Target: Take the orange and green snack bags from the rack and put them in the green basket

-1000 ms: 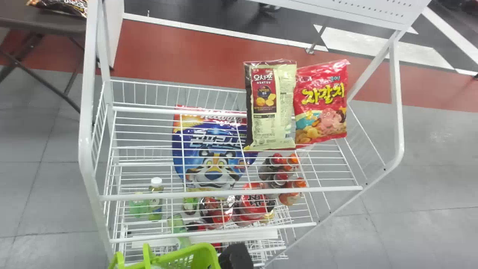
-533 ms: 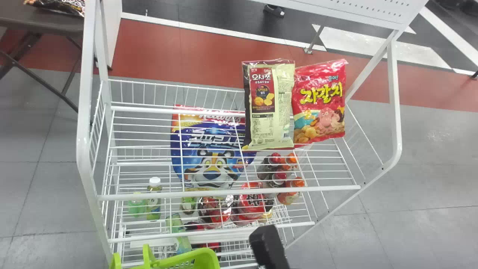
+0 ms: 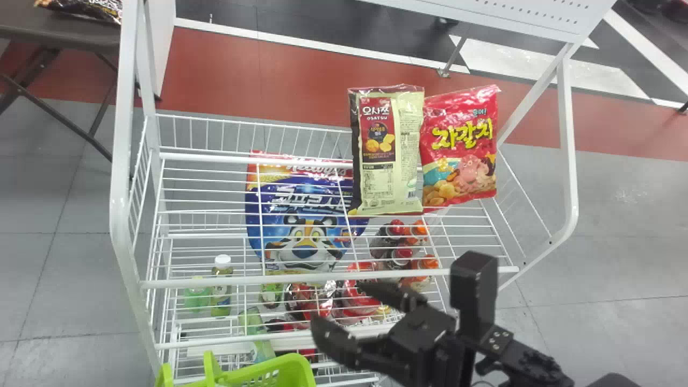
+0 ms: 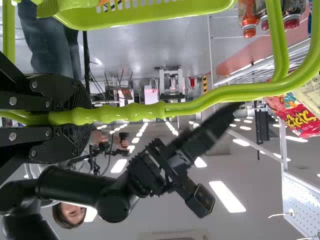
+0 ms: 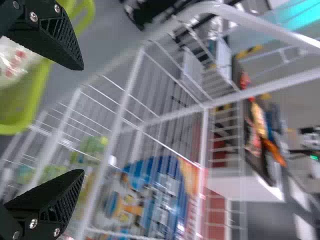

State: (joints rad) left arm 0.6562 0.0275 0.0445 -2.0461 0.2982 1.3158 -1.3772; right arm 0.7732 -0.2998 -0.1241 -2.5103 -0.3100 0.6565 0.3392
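Your left gripper (image 4: pixel 86 118) is closed around the green basket's (image 3: pixel 302 367) handle, near left; your right gripper (image 3: pixel 338 303) is spread open by the white rack's (image 3: pixel 242 280) near side. Cream (image 3: pixel 406 161) and red snack bags (image 3: pixel 459 137) sit far right on its top wire shelf, above grey-and-red floor (image 3: pixel 607 226).

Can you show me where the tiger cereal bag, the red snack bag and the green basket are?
Tiger cereal bag (image 3: pixel 304 236), head view: on the tiger's face.
Red snack bag (image 3: pixel 457 153), head view: the middle of its front.
Green basket (image 4: pixel 145 18), left wrist view: on its rim.
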